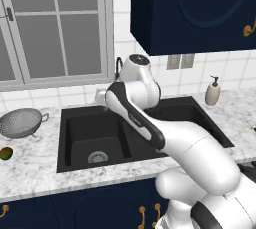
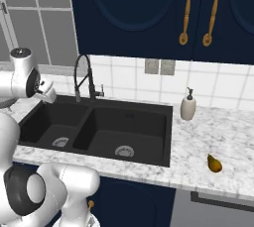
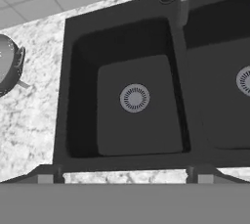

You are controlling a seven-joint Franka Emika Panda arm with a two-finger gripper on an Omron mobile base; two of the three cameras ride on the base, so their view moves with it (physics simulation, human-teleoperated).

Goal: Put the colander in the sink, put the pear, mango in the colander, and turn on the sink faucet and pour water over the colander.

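The silver-grey colander [image 1: 21, 123] stands on the marble counter left of the sink [image 1: 80, 128], and its rim shows at the left edge of the hand view [image 3: 7, 69]. A greenish mango [image 1: 6, 153] lies in front of it. The brown-yellow pear [image 2: 214, 163] lies on the counter far right of the sink [image 2: 130, 118]. My gripper [image 3: 125, 175] hangs above the left basin [image 3: 80, 96], open, with nothing between its fingertips [image 3: 48, 174]. The black gooseneck sink faucet [image 2: 82, 75] rises behind the divider between the basins, and no water runs from it.
A white soap dispenser [image 2: 188, 106] stands behind the sink's right corner. Dark blue wall cabinets [image 1: 195, 8] hang above the counter. A window [image 1: 55, 23] sits behind the colander. My own arm crosses over the sink in the left base view.
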